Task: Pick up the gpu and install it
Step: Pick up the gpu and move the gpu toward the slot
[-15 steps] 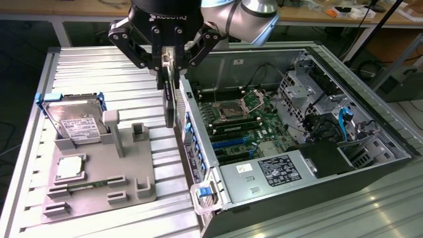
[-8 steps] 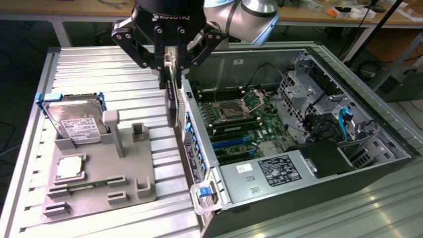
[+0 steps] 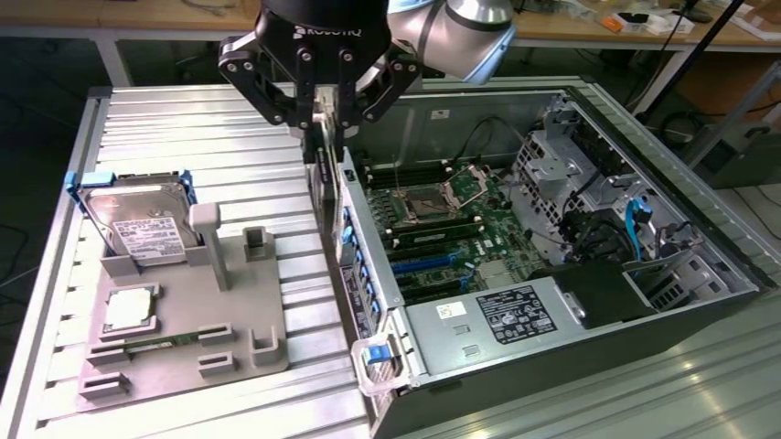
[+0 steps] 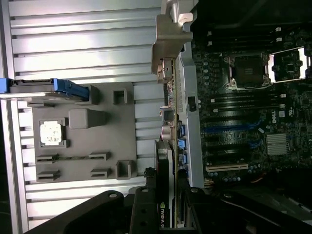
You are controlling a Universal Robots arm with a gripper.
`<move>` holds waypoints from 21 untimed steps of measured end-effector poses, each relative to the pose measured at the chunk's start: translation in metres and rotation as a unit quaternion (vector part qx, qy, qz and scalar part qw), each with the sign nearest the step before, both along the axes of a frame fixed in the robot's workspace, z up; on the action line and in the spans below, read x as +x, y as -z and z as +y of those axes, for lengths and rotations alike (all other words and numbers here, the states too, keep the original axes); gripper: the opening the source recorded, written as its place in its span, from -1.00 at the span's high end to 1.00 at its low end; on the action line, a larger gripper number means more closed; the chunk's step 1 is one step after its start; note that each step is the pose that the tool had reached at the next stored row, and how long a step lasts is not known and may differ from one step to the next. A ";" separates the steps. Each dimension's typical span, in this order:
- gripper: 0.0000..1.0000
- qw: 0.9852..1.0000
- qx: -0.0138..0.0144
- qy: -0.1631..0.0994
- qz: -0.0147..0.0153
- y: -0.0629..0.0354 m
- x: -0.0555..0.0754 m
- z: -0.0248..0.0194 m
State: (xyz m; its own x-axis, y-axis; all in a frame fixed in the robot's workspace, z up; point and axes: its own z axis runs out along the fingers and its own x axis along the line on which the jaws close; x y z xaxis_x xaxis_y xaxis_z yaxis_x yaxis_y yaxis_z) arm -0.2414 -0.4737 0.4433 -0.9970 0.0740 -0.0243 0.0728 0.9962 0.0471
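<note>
Above the case wall (image 3: 357,256), jaws hold the gpu (image 3: 324,151)

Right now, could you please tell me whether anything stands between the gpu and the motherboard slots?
Yes: the gpu, gripped by the end effector, hangs just outside the case wall, which lies between it and the blue slots.

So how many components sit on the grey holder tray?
3: the hard drive upright at the far end, the processor chip flat midway, the memory stick just nearer. None seem hidden.
</note>
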 end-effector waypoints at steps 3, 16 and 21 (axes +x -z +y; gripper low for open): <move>0.46 1.000 0.000 0.000 0.000 0.0001 0.002 0.0000; 0.46 1.000 0.000 0.000 0.000 0.0000 0.014 0.0004; 0.46 1.000 0.000 0.000 0.000 0.0000 0.025 0.0011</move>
